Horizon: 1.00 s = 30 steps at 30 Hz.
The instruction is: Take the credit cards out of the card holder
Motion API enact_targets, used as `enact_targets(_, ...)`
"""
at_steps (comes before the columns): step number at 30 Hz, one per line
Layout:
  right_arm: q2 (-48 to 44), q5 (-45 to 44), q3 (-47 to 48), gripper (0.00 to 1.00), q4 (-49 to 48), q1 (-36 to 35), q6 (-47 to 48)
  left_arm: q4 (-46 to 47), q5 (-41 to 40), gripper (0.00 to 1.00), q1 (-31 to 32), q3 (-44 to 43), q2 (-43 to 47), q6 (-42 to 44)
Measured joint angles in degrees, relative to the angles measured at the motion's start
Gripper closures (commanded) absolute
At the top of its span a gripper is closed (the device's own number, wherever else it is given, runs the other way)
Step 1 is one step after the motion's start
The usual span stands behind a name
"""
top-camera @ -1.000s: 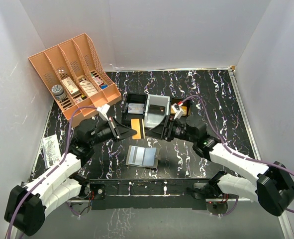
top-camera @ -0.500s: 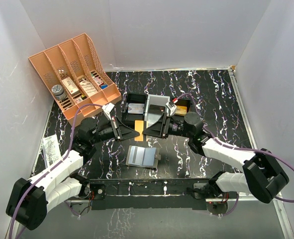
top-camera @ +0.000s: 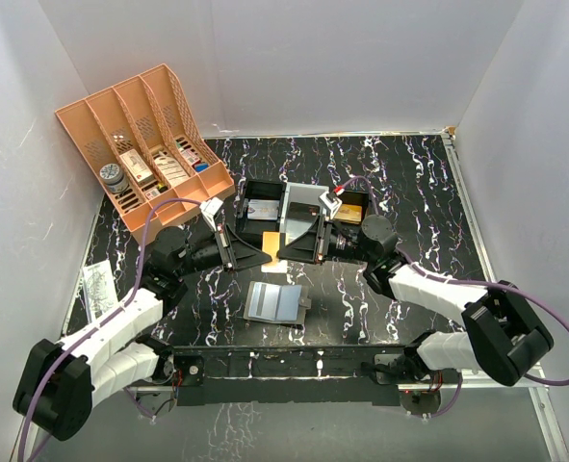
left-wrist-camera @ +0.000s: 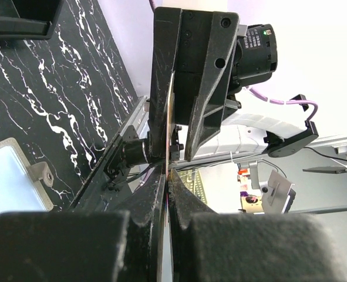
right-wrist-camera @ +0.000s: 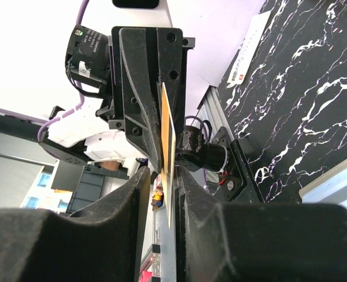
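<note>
**Operator:** What has changed in the last second?

**Observer:** Your right gripper has risen a little beside the black tray. Its jaws have drawn in from wide to narrow around the orange card. Your left gripper has not let go. It stays clamped on the card's other end and holds it on edge in the air between your two arms.

**Operator:** So has the right one got it?

**Observer:** I cannot tell. Your right wrist view shows the card standing between both fingers, very close on each side. Whether the pads are pressing on it yet is not clear.

**Operator:** And the card holder?

**Observer:** The card holder lies open and flat on the table just in front of the grippers, exactly where it was, and nothing is touching it. I can't make out whether any cards remain in its slots.

**Operator:** What does that mean for the task?

**Observer:** This card is already out of the card holder, and what you have here looks like a hand-over. I would keep your left grip on until the right is plainly squeezing. If you release early, the card is likely to drop.
</note>
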<state>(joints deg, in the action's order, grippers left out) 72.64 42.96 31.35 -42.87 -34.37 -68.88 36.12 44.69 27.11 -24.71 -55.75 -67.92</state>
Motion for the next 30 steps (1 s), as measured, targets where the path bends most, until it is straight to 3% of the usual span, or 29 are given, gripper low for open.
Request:
enact_targets(11,2.8,1.99,0.0,0.92,-4.87,0.0,-3.48,2.93,1.49,1.0,0.0,0.0,-1.18,-1.77)
enact_targets(14,2.82,2.05,-0.02,1.0,-5.81,0.0,-3.89,3.34,1.84,1.0,0.0,0.0,-1.18,-1.77)
enact_targets(20,2.84,1.99,-0.28,1.0,-6.69,0.0,-4.74,3.69,2.03,0.98,0.0,0.0,-1.11,-1.7)
enact_targets(24,2.67,1.55,-0.39,1.0,-5.73,0.02,-4.46,-1.75,0.44,0.5,0.02,-0.76,0.31,1.25)
enact_targets(29,-0.61,-0.22,-0.39,1.0,-1.38,1.2,-1.68,-14.08,-4.28,0.06,0.0,-3.56,3.19,7.8)
enact_targets(30,-1.73,-0.9,-0.39,1.0,0.37,1.55,-0.61,-16.52,-5.51,0.02,0.0,-4.28,3.8,9.14)
